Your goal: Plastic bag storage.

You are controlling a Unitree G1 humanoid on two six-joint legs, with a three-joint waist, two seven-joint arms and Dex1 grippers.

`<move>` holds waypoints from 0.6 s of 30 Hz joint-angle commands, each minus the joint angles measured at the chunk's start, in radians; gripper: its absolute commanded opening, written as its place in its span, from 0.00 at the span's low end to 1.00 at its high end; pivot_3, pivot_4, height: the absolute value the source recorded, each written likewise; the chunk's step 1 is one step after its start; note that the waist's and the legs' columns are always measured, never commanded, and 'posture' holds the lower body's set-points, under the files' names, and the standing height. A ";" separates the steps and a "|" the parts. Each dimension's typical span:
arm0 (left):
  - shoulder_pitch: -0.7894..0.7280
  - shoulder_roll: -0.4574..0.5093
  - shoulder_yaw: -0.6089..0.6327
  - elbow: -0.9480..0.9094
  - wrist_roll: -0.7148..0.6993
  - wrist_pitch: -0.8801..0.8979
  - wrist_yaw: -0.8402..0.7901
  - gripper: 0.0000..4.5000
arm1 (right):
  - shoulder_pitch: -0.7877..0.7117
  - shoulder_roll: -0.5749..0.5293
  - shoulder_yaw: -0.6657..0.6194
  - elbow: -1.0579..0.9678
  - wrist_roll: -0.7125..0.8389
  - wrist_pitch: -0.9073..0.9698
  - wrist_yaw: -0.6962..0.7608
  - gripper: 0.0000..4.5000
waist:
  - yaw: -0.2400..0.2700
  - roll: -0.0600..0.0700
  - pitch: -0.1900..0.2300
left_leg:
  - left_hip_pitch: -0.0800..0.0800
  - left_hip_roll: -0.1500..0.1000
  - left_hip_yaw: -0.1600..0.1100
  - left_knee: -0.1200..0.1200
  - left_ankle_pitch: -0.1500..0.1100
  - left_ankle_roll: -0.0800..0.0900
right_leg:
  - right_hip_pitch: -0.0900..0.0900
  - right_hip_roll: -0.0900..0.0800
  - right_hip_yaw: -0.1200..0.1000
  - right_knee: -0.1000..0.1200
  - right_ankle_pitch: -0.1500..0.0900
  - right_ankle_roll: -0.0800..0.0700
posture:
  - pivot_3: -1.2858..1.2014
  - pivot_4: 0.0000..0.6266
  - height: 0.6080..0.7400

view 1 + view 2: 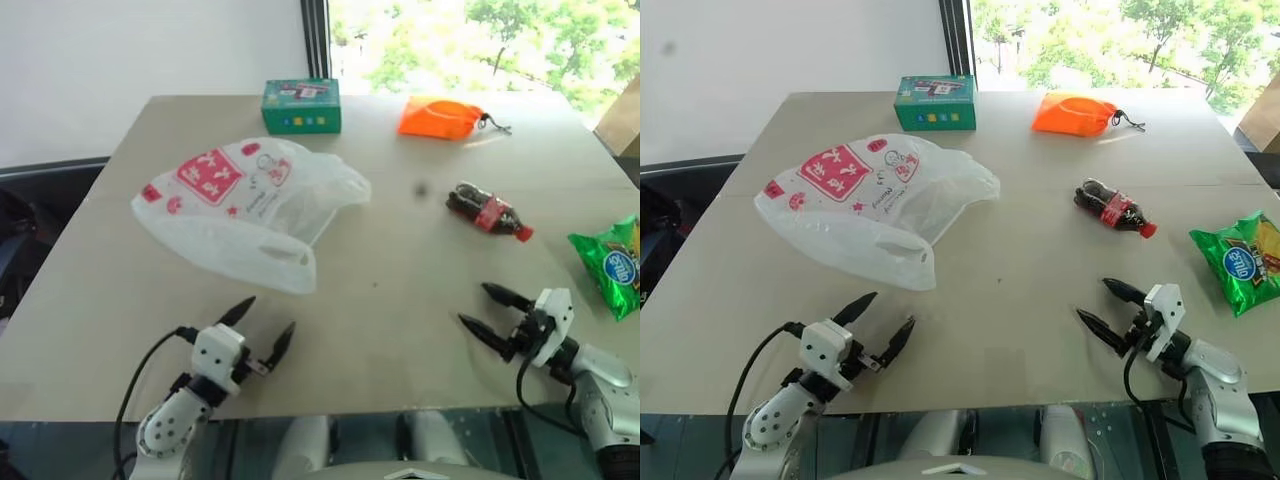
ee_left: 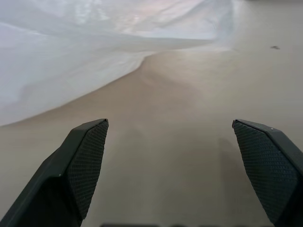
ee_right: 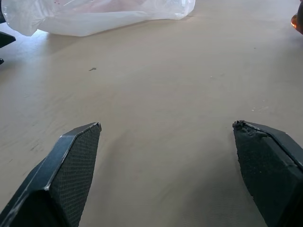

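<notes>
One desk [image 1: 400, 330], beige top, and everything sits on it. Biggest thing by far is the one plastic bag [image 1: 245, 205], lying flat and crumpled on the left half, a bit beyond the left pincer [image 1: 266, 328] and not touching it. Its long axis runs diagonally: the red printed panel sits toward the far-left part, and the end with the cut-out handle points at the near edge, roughly toward the gap between the two arms.

Then smaller stuff, one of each: a green box [image 1: 301, 106] at the far edge behind the bag, a green snack packet [image 1: 613, 262] at the right edge, an orange pouch [image 1: 439, 117] at the far side right of the box, and a small cola bottle [image 1: 488, 211] lying on its side between pouch and packet.

Two pincers, both low over the near edge. Left one has its fingers spread wide, nothing in them. Right pincer [image 1: 483, 312] is the same, wide apart and empty.
</notes>
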 commanded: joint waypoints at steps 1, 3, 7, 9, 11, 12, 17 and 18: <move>0.021 0.028 -0.018 -0.117 -0.080 0.030 -0.053 0.99 | 0.024 -0.005 0.033 -0.035 0.015 0.036 0.030 1.00 | 0.000 -0.003 0.002 | -0.001 0.001 0.000 0.001 0.000 0.000 | -0.001 0.000 0.000 0.001 0.000 0.000 | 0.52 0.24 1.00; 0.013 0.035 -0.022 -0.179 -0.100 0.056 -0.051 0.99 | 0.032 -0.007 0.041 -0.059 0.020 0.047 0.036 1.00 | 0.001 -0.004 0.003 | -0.003 0.001 -0.002 0.002 0.000 0.000 | -0.002 -0.001 0.001 0.002 0.000 0.000 | 0.52 0.24 1.00; -0.045 0.033 -0.049 -0.310 -0.113 0.176 0.000 0.99 | 0.060 -0.019 0.063 -0.177 0.078 0.113 0.067 1.00 | 0.003 -0.003 0.005 | -0.004 0.001 -0.004 0.004 0.000 0.000 | -0.002 -0.002 0.000 0.003 0.000 0.000 | 0.52 0.24 1.00; -0.091 0.023 -0.060 -0.339 -0.096 0.218 0.032 0.99 | 0.067 -0.013 0.072 -0.258 0.104 0.126 0.060 1.00 | 0.003 0.000 0.007 | -0.004 0.001 -0.004 0.004 0.000 0.000 | -0.002 -0.001 0.000 0.004 0.000 0.000 | 0.52 0.24 1.00; -0.142 0.013 -0.070 -0.344 -0.067 0.251 0.067 0.99 | 0.074 -0.007 0.083 -0.321 0.112 0.132 0.043 1.00 | 0.002 0.002 0.008 | -0.004 0.000 -0.003 0.005 0.000 0.000 | -0.002 0.002 0.001 0.004 0.001 0.001 | 0.52 0.24 1.00; -0.168 0.008 -0.080 -0.337 -0.043 0.276 0.090 0.99 | 0.077 -0.003 0.090 -0.353 0.118 0.137 0.033 1.00 | 0.002 0.002 0.008 | -0.004 0.000 -0.003 0.005 0.000 0.000 | -0.002 0.002 0.000 0.004 0.001 0.002 | 0.52 0.24 1.00; -0.241 -0.010 -0.138 -0.323 0.049 0.393 0.165 0.99 | 0.058 0.008 0.111 -0.463 0.134 0.186 -0.027 1.00 | 0.002 0.000 0.009 | -0.004 0.000 -0.003 0.005 0.000 0.000 | -0.002 0.006 -0.001 0.004 0.003 0.004 | 0.52 0.24 1.00; -0.248 -0.014 -0.149 -0.321 0.066 0.411 0.175 0.99 | 0.052 0.008 0.113 -0.471 0.134 0.189 -0.035 1.00 | 0.001 0.000 0.010 | -0.004 0.000 -0.003 0.005 0.000 0.000 | -0.002 0.006 0.000 0.004 0.003 0.005 | 0.52 0.24 1.00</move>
